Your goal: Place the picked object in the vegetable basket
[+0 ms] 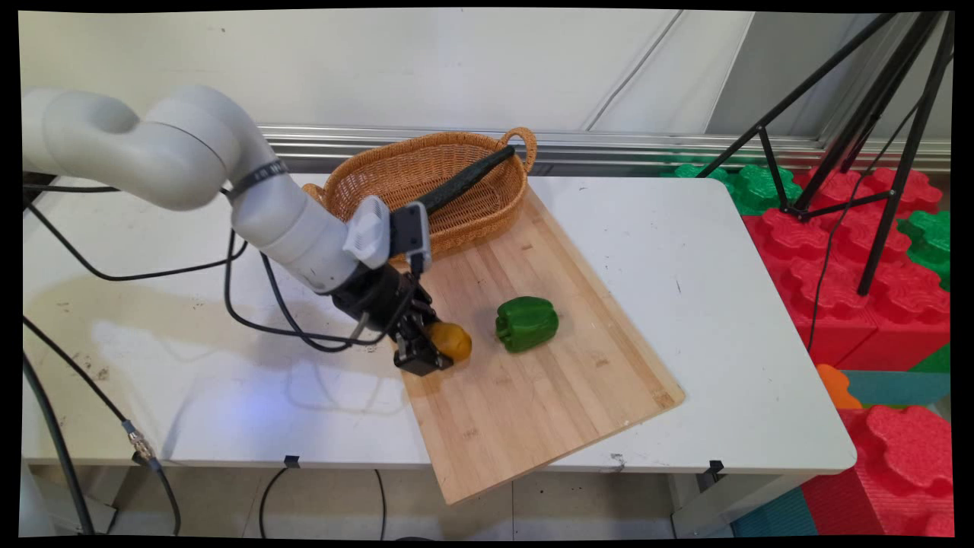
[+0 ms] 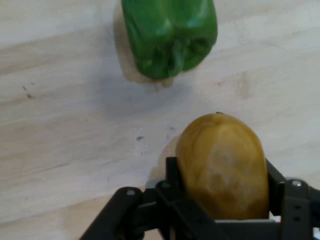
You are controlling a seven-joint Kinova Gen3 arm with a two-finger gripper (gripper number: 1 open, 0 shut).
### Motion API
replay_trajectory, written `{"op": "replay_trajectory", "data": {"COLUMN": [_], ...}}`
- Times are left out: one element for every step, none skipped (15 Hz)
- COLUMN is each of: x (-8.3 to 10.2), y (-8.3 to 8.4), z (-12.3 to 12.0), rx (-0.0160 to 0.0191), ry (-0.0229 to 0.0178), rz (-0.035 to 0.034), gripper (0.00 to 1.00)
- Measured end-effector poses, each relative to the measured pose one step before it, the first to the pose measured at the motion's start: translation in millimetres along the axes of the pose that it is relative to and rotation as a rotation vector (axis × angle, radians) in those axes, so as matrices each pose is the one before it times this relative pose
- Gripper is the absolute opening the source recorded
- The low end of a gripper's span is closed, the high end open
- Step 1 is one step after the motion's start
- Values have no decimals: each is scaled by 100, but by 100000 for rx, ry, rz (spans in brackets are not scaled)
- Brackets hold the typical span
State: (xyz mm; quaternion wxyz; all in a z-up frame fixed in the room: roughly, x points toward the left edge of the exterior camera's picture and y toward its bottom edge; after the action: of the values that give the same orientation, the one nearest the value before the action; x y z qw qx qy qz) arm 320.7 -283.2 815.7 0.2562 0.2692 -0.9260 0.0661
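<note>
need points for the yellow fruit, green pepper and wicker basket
yellow fruit (image 2: 222, 165), hand view, middle of its skin between the gripper's fingers.
green pepper (image 1: 526, 323), main view, middle of its body on the wooden board.
wicker basket (image 1: 358, 171), main view, left rim.

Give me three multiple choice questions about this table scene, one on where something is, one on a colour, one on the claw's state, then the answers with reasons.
1. Where does the dark cucumber lie?
A. In the wicker basket
B. On the wooden board
C. On the bare table

2. What colour is the pepper on the board?
A. Red
B. Green
C. Yellow

3. What is the claw doing?
A. Hanging open above the basket
B. Shut on the pepper
C. Shut on the yellow-brown potato

Answers: 1 A, its length rests across the basket's inside. 2 B, both views show it green. 3 C, the hand view shows a finger pressed to each side of the potato.
</note>
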Motion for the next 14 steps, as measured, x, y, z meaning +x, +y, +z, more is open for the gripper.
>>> {"op": "replay_trajectory", "data": {"x": [2, -28, -2, 33, 72, 88, 150, 134, 112, 119, 106, 101, 69, 54], "y": [-5, -30, -34, -66, -105, -127, -171, -189, -252, -296, -415, -456, -449, -331], "z": [-444, -766, -679, -746, -1173, -1029, -1062, -1209, -1299, -1078, -1244, -1163, -917, -560], "rx": [48, 174, 142, 261, 341, 333, 354, 383, 525, 581, 862, 934, 928, 733], "ry": [593, 990, 819, 1002, 1493, 1369, 1453, 1530, 1591, 1350, 1553, 1438, 1107, 656], "rz": [-102, -389, -275, -330, -532, -640, -679, -747, -846, -850, -990, -914, -853, -495], "gripper": [0, 0, 0, 0, 0, 0, 0, 0, 0, 0, 0, 0, 0, 0]}}
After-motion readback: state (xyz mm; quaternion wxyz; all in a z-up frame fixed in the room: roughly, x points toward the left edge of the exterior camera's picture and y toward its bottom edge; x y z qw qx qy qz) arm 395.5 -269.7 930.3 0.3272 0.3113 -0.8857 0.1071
